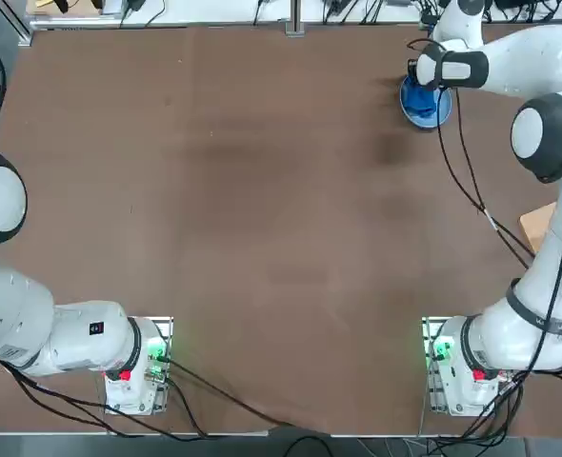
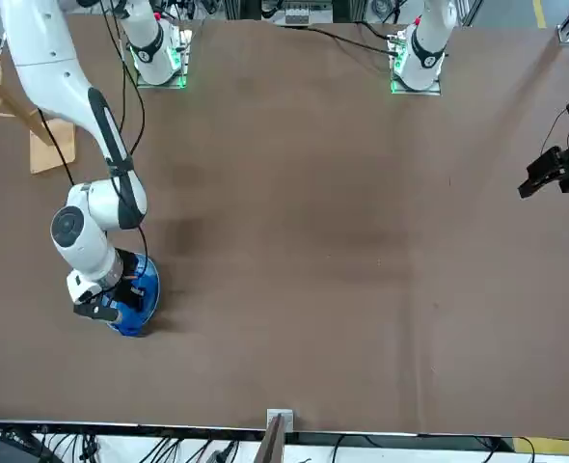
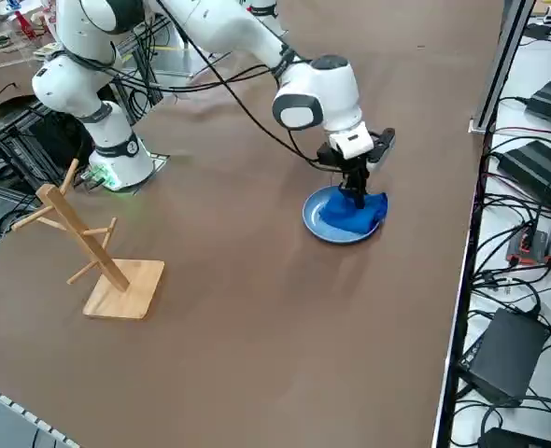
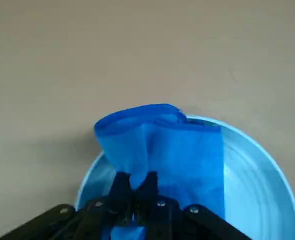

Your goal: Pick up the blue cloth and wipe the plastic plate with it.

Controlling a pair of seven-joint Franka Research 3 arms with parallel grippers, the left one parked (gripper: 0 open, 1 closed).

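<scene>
Brown tabletop fills each view. At the upper right of the top view, the working arm reaches far out and bends its wrist down over one plastic plate (image 1: 426, 114). Its right gripper (image 4: 134, 186) points down with fingers pinched together on one blue cloth (image 4: 162, 147), which lies on the plate, one edge spilling over the rim. One wooden rack (image 3: 96, 250) stands at the left of the side view.

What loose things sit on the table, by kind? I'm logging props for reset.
Blue cloth, pinched in the right gripper: 1
Plastic plate: 1
Wooden rack: 1
Total: 3
</scene>
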